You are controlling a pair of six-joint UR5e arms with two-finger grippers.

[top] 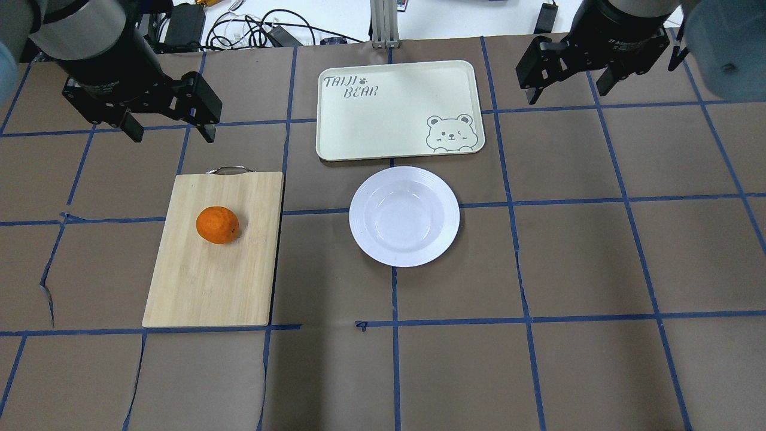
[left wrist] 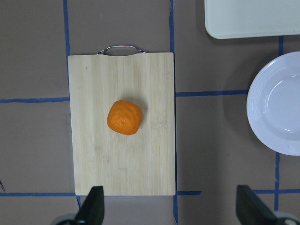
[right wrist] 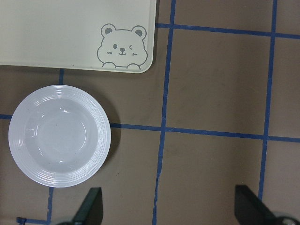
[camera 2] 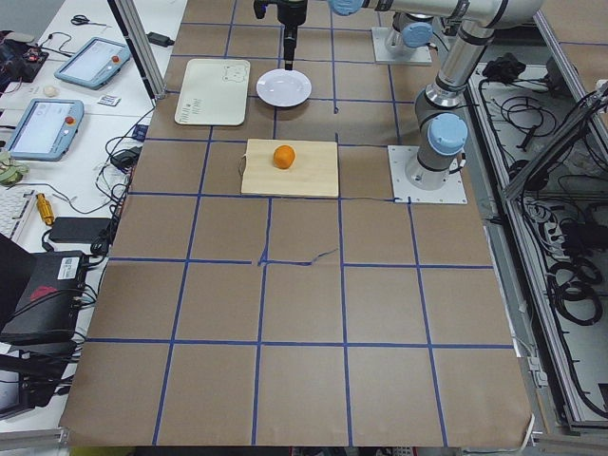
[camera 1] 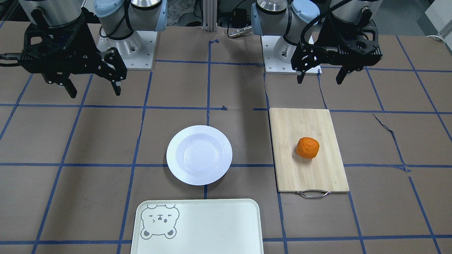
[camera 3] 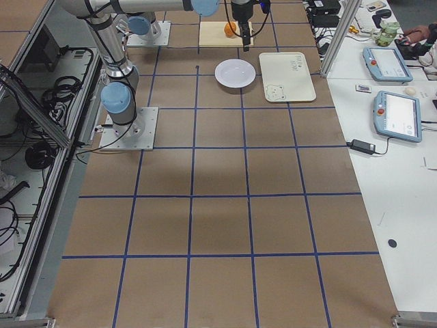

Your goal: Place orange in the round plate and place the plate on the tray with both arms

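The left tool (top: 173, 133) hangs above the counter (top: 574, 257) with its jaws spread wide, gripping nothing and touching nothing, high over the bamboo cutting board (top: 203, 287). The right tool (top: 567, 93) is equally wide open and empty, raised off the counter beside the tray (top: 383, 114). The orange (top: 217, 225) rests on the cutting board. The round plate (top: 361, 222) lies flat on the counter, just beside the tray but not touching it

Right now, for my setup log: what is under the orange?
The orange rests on a bamboo cutting board; the board's patch directly beneath it is hidden.
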